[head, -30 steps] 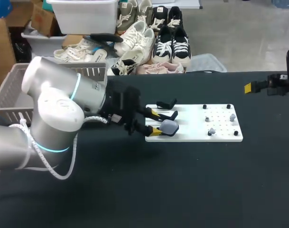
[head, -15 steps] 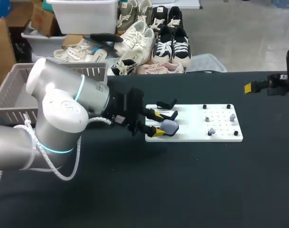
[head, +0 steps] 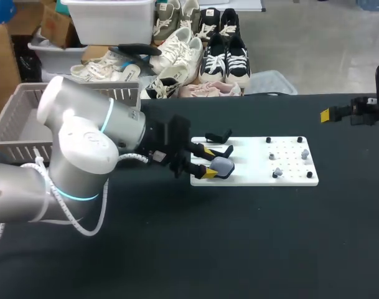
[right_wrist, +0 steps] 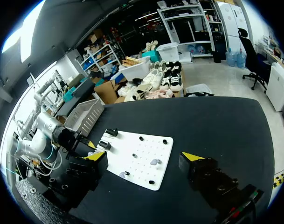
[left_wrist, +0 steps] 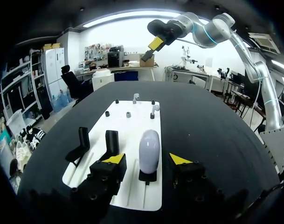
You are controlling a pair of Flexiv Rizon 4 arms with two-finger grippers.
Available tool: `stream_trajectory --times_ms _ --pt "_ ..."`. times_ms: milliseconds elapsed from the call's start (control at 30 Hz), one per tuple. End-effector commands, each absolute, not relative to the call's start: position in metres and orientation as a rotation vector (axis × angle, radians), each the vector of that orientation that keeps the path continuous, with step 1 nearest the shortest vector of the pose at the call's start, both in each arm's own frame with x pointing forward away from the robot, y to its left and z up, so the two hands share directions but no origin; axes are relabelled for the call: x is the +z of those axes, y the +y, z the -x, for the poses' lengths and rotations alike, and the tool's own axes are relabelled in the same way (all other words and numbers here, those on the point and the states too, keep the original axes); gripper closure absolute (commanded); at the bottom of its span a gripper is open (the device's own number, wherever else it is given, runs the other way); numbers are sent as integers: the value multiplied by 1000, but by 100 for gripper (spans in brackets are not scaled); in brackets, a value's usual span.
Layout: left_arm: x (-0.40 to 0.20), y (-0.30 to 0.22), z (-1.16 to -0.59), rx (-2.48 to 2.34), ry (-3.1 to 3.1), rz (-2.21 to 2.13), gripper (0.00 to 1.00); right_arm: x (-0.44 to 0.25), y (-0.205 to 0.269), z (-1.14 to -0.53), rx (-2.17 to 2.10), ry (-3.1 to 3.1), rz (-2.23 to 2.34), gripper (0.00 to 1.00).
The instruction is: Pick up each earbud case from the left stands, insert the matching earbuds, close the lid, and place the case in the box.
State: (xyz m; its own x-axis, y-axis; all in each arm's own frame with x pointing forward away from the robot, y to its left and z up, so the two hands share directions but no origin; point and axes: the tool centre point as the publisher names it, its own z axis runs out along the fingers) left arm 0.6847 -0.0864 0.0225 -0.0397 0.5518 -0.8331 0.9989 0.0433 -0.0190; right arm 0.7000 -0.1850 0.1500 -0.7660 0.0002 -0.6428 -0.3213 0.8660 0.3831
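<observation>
**A:** At the board's (head: pixel 251 177) left end the case (left_wrist: pixel 148 150) is upright on its stand (left_wrist: pixel 148 176) — not lifted yet?

**B:** Not yet. The left gripper (left_wrist: pixel 147 159) has one finger on each side of it. They are spread, with a gap on both sides, so it grips nothing.

**A:** And the earbuds?

**B:** The earbuds (head: pixel 304 153) sit on pegs at the board's other end, well apart from the case.

**A:** The other arm?

**B:** The right gripper (right_wrist: pixel 144 156) hangs over the table's far right, fingers wide and empty.

**A:** Anything in the basket (head: pixel 15 124)?

**B:** The left arm hides most of its inside, so I cannot tell.

**A:** So how far along?

**B:** For this case, I judge, the very start — grasping, inserting, closing the lid and placing are all left.
</observation>
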Motion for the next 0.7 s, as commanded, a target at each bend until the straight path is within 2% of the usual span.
stream_trajectory --times_ms 33,333,700 --pt "21 -90 -687 -867 1671 -1582 42 150 -185 -700 636 2374 231 0" --pt "17 -93 -688 -874 1681 -1575 48 150 -185 -700 636 2374 231 0" --pt "16 -95 -687 -882 1682 -1583 47 150 -185 -700 636 2374 231 0"
